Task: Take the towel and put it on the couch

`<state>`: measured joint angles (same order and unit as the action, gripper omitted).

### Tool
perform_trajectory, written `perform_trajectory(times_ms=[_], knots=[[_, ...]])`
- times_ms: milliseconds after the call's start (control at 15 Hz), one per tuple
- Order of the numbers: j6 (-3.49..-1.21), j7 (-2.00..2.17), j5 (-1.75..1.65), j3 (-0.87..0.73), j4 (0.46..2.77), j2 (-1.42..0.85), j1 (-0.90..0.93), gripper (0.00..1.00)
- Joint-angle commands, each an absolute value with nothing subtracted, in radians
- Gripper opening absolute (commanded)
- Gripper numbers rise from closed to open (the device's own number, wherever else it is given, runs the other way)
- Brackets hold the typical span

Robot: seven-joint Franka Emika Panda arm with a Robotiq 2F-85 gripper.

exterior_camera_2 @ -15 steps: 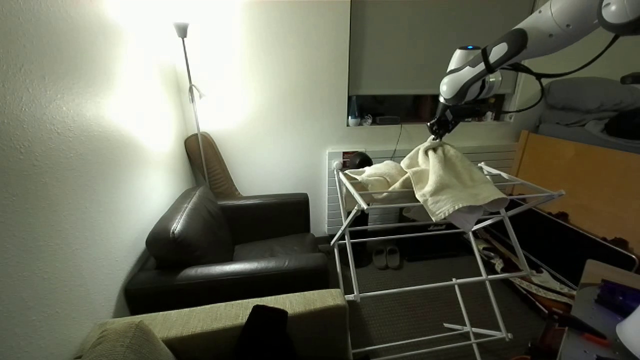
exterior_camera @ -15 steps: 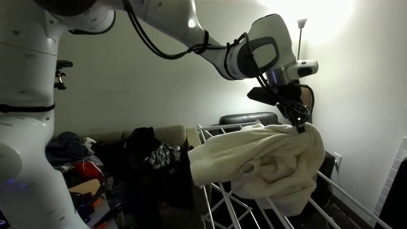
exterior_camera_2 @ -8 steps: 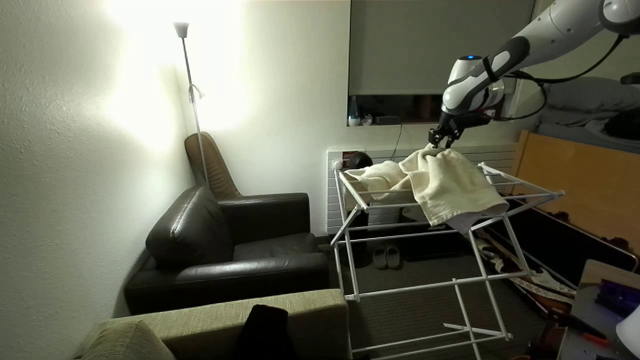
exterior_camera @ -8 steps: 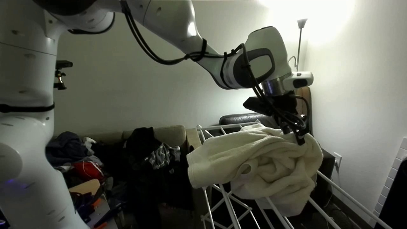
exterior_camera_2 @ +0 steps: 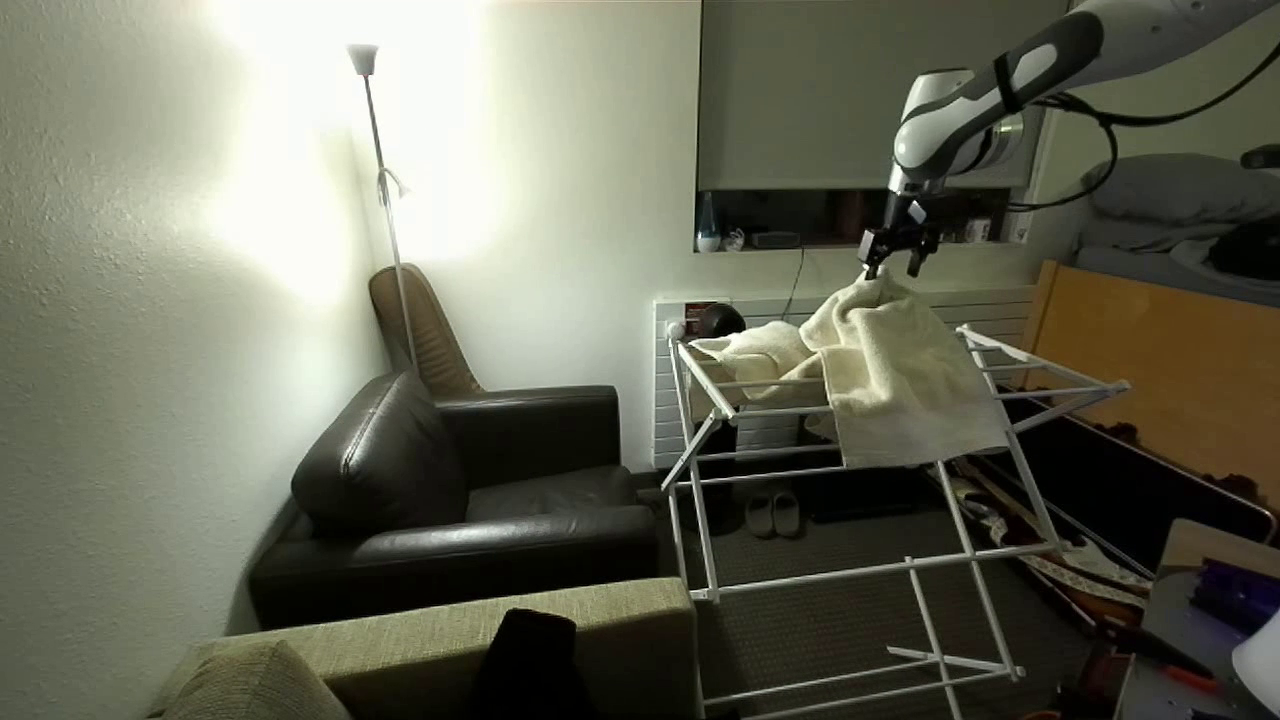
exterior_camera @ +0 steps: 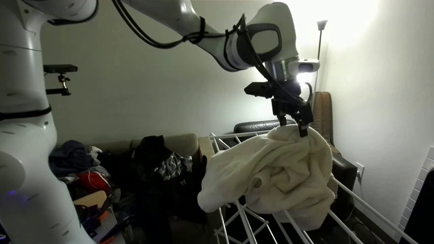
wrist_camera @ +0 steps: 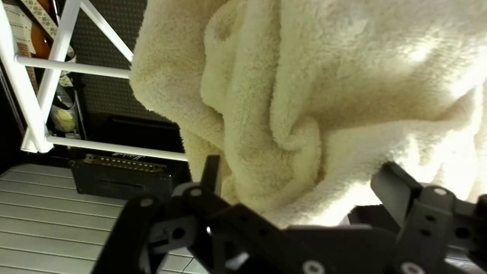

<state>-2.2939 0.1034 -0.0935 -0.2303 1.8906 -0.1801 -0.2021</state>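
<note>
1. Gripper [exterior_camera_2: 893, 273]: jaws wide apart; in an exterior view, one fingertip [exterior_camera_2: 871, 268] meets the raised peak of the towel [exterior_camera: 284, 176].
2. Towel: bunched in folds across the upper bars of the rack [wrist_camera: 76, 67]; one end hangs down over the side.
3. Couch [exterior_camera: 183, 142]: beside the rack; holds piled clothes [exterior_camera: 145, 166], mostly dark, with red and grey pieces.
4. Armchair [exterior_camera_2: 500, 545]: dark leather; near the rack.
5. Window recess [exterior_camera_2: 785, 212]: contains a dark box [exterior_camera_2: 776, 240] and items too small to identify.
</note>
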Motion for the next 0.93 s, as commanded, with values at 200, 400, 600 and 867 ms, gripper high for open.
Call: perform_trajectory(times_ms=[200,400,600,867], knots=[[-2.125,0.076,-0.074,-0.197,1.906,-0.048,-0.186,1.0],[-2.074,0.076,-0.065,-0.189,1.915,-0.025,-0.186,1.0],[-2.051,0.098,-0.074,-0.188,1.955,0.005,-0.184,1.0],[-2.055,0.117,-0.081,-0.184,2.049,0.051,-0.178,1.0]])
